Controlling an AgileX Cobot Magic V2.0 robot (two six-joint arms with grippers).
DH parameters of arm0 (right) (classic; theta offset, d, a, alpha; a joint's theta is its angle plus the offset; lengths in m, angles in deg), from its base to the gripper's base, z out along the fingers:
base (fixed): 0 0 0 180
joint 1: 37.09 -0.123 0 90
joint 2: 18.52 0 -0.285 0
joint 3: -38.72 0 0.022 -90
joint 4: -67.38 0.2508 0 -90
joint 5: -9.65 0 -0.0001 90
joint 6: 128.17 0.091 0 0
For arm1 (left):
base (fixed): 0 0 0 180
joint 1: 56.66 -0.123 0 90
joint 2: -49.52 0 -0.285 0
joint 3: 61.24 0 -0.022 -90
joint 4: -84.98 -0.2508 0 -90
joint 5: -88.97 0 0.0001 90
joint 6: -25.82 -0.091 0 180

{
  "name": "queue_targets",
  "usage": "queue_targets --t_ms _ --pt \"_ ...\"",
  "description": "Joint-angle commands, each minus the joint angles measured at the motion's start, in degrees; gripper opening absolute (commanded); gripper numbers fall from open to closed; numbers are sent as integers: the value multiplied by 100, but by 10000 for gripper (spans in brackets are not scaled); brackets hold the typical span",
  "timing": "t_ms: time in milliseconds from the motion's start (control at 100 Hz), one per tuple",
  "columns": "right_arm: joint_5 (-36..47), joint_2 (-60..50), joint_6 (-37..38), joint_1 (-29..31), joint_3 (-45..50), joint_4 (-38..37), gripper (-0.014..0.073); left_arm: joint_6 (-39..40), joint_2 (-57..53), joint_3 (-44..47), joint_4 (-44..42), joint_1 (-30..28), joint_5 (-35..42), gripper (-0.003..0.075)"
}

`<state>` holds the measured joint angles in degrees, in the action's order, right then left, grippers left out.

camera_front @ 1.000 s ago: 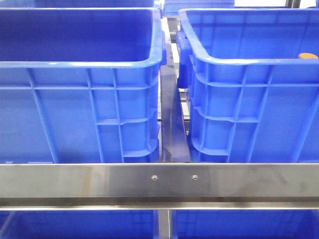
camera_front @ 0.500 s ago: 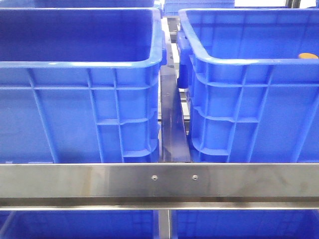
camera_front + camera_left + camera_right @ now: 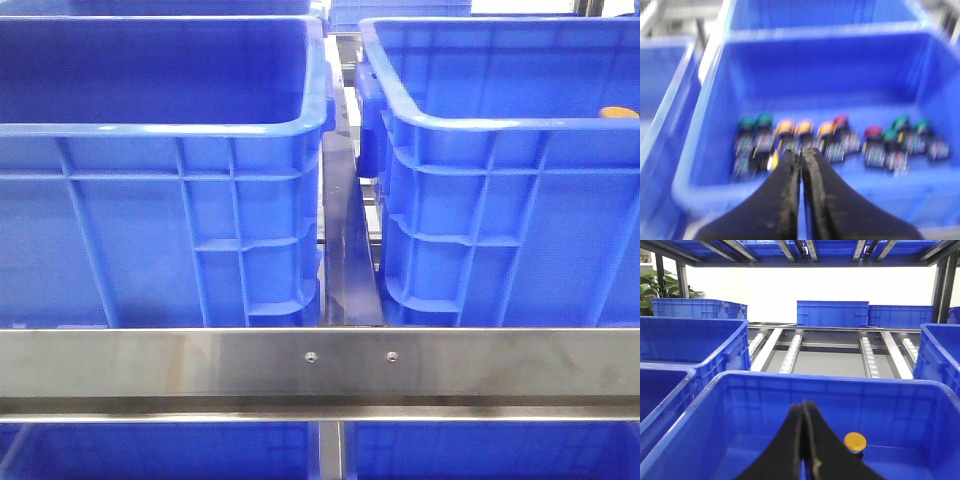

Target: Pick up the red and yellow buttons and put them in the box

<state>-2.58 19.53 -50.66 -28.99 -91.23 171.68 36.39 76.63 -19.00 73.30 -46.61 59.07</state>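
The left gripper (image 3: 800,157), fingers pressed together and empty, hangs over a blue crate (image 3: 705,150) holding a blurred row of yellow buttons (image 3: 804,128) and red buttons (image 3: 873,132), while the closed, empty right gripper (image 3: 805,412) hangs over another blue crate (image 3: 720,405) containing one yellow-capped button (image 3: 855,441).

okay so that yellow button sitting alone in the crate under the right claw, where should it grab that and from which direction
Judging from the right wrist view, come straight down from above and close on the round sides of the yellow button, just under its domed cap. It seems to stand upright with the cap facing up and bare crate floor around it. The right claw, now shut, must open first.
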Motion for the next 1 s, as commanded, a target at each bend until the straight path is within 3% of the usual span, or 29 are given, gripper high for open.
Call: queue_targets --t_ms 0,230,630,990 --pt "-169 7 -50 41 -155 374 -68 61 -89 254 -43 7 1319 -19" --pt "-169 7 -50 41 -155 374 -68 15 -684 1454 -43 -77 2510 -19" --pt "-169 7 -50 41 -155 374 -68 -81 -2026 2943 204 -829 2957 -19" --pt "-169 7 -50 41 -155 374 -68 -81 -2149 3747 222 -902 3669 -19"
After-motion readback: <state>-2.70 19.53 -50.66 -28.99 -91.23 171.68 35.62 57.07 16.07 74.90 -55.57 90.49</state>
